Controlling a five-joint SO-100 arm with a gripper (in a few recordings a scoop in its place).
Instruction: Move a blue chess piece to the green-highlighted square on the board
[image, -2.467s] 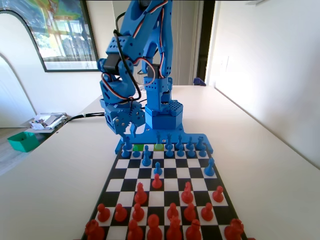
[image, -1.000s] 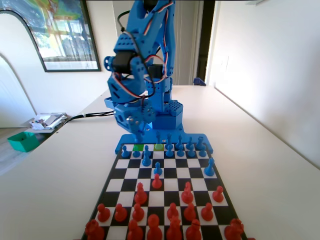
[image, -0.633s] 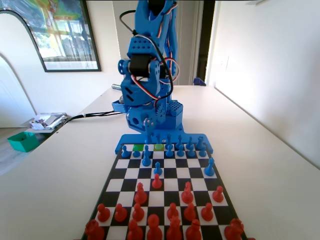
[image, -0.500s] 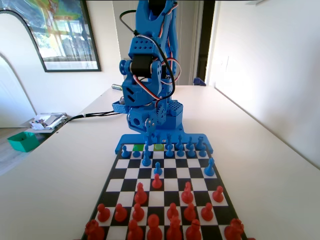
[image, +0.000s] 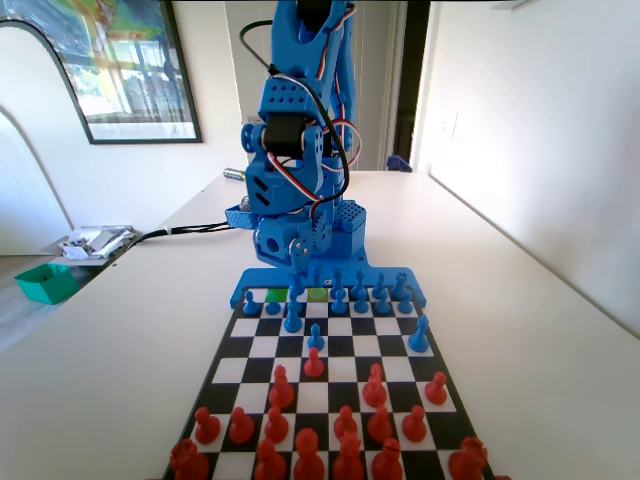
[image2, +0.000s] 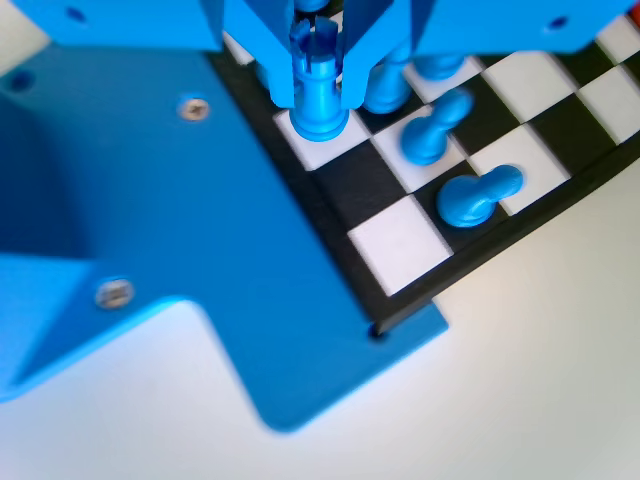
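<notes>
The end effector (image2: 320, 85) is clenched on a blue rook (image2: 319, 90), its two jaws pressed against the piece's sides. In the wrist view the rook's base sits on a white square at the edge of the board (image2: 400, 245), with other blue pieces just to its right. In the fixed view the end effector (image: 296, 272) hangs low over the board's far row, beside the green squares (image: 318, 294), on the counter (image: 540, 330)

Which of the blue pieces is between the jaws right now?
The castle-topped blue piece on the white square at the board's back edge. The jaws flank it on both sides; the round-headed blue pieces stand clear beside it.
</notes>
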